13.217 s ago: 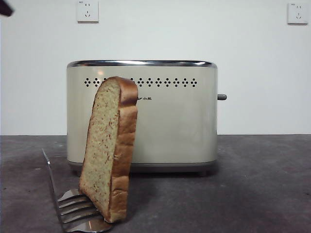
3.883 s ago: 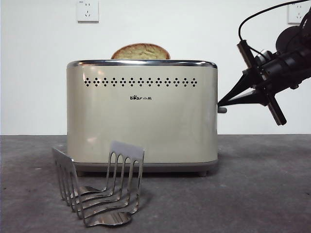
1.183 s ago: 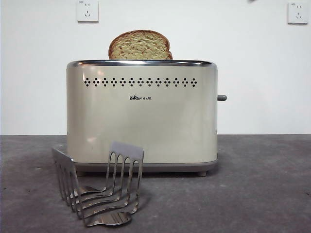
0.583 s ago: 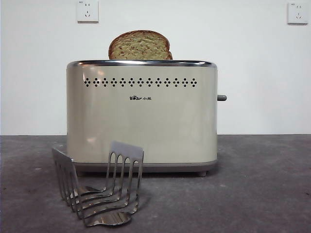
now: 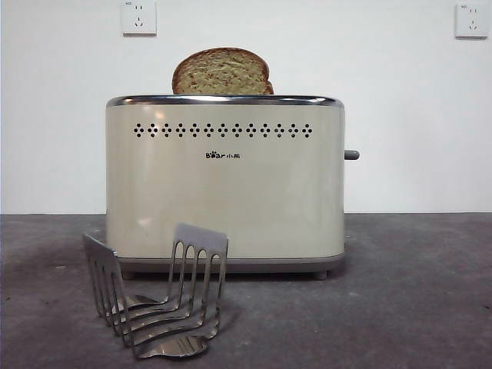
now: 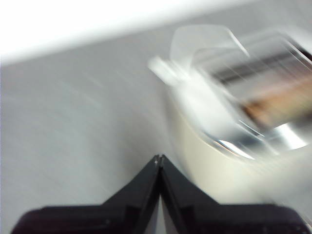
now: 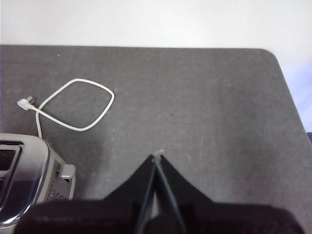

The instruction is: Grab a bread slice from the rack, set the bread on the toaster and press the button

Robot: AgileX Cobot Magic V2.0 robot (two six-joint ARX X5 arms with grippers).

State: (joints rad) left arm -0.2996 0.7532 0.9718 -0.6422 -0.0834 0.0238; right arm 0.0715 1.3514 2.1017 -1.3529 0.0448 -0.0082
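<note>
Front view: cream toaster (image 5: 224, 184) standing square on the dark grey bench (image 5: 415, 300), chrome rim along the top, row of black vent dots and a small logo on the face. Slice of bread (image 5: 221, 72) sitting upright in the toaster's top, rounded brown crust and speckled crumb rising above the chrome rim, lower part hidden inside. Grey lever knob (image 5: 351, 154) sticking out from the toaster's right side, high up. Shiny metal rack (image 5: 157, 296) just in front of the toaster toward its left corner, holding nothing, slotted dividers upright on a curved base. Two wall sockets (image 5: 138, 17) high on the white wall behind. No arm anywhere here.

Left wrist view: heavily blurred. Left tool (image 6: 159, 158) clenched, black jaws meeting at the tips, gripping nothing. Beside it the toaster (image 6: 214, 161) seen from above, cream wall and chrome top, a brownish smear (image 6: 273, 100) in the slot, too blurred to tell for sure. Grey bench (image 6: 73, 126) on the other side.

Right wrist view: right tool (image 7: 157, 157) clenched as well, jaw tips together, nothing between them, hanging over bare grey bench (image 7: 209, 97). Corner of the toaster (image 7: 29, 175) at the picture's edge, with the lever knob (image 7: 66, 171) and small buttons on its end face. White power cord (image 7: 73, 105) lying looped on the bench, plug (image 7: 24, 103) free at the end of it, well apart from the tool.
</note>
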